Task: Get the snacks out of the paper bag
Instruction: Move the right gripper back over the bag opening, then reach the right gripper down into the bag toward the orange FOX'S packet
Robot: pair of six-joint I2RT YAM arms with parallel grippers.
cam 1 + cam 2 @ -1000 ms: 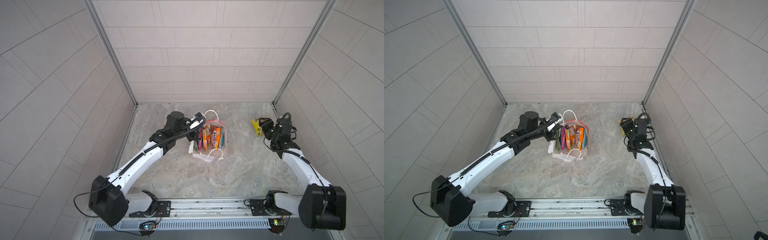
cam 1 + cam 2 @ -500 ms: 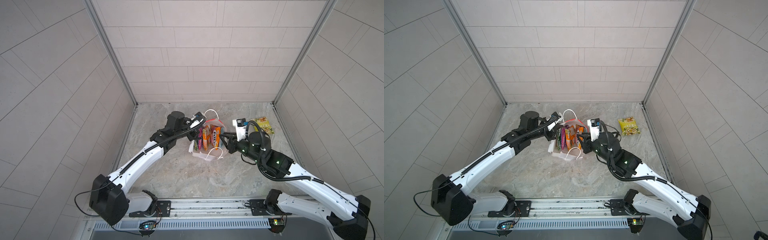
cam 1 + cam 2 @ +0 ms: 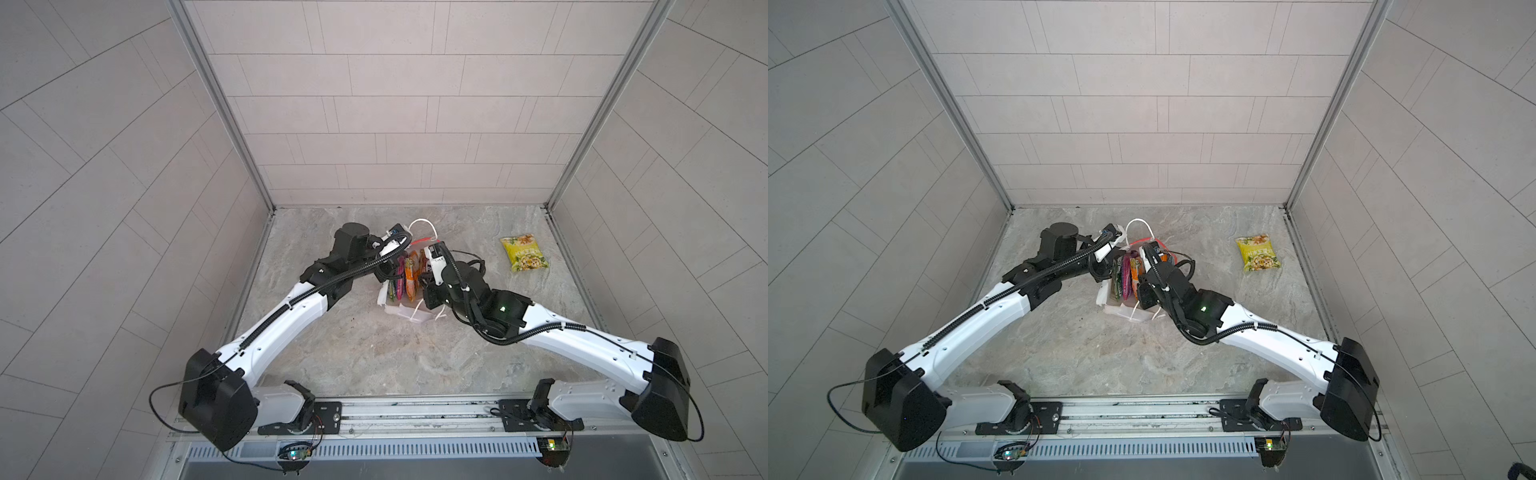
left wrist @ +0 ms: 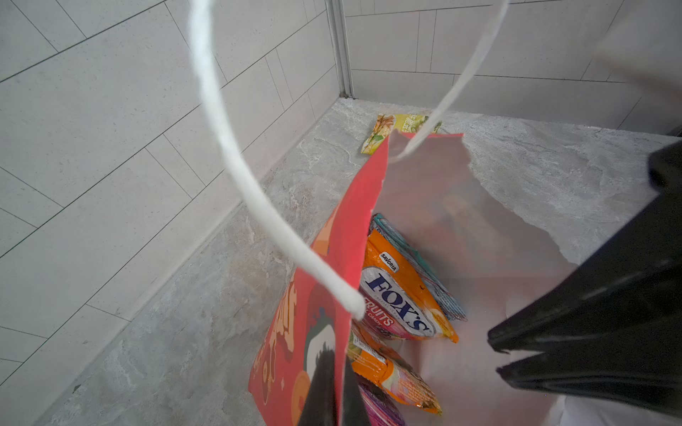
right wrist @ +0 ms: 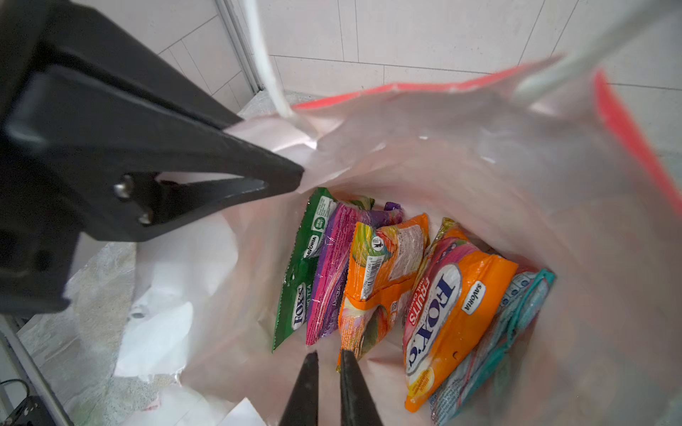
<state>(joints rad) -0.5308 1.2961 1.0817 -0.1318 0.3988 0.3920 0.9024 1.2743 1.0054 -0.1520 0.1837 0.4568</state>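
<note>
The red paper bag (image 3: pixel 417 242) (image 3: pixel 1144 240) stands mid-floor, mouth up. My left gripper (image 4: pixel 337 363) (image 3: pixel 385 270) is shut on its red side wall (image 4: pixel 324 295), holding the mouth wide. Inside stand several snacks: a green packet (image 5: pixel 302 265), purple (image 5: pixel 332 265), orange (image 5: pixel 383 265), orange-pink FOX'S (image 5: pixel 450 313) (image 4: pixel 398 298) and light blue (image 5: pixel 516 313). My right gripper (image 5: pixel 328 354) (image 3: pixel 430 293) (image 3: pixel 1144 296) hangs in the mouth, shut to a narrow slit with nothing in it, one fingertip beside the orange packet's corner. A yellow packet (image 3: pixel 523 253) (image 3: pixel 1258 254) lies flat at the back right.
Tiled walls close in the floor on three sides. White cord handles (image 3: pixel 422 226) (image 4: pixel 236 158) loop up above the bag's mouth. The bag's torn white front flap (image 3: pixel 405 312) lies on the floor. A metal rail (image 3: pixel 415 409) runs along the front edge.
My right arm swung from the back right, where the yellow packet stays on the floor, over to the bag's mouth, its jaws closing on the way. The left arm kept its hold.
</note>
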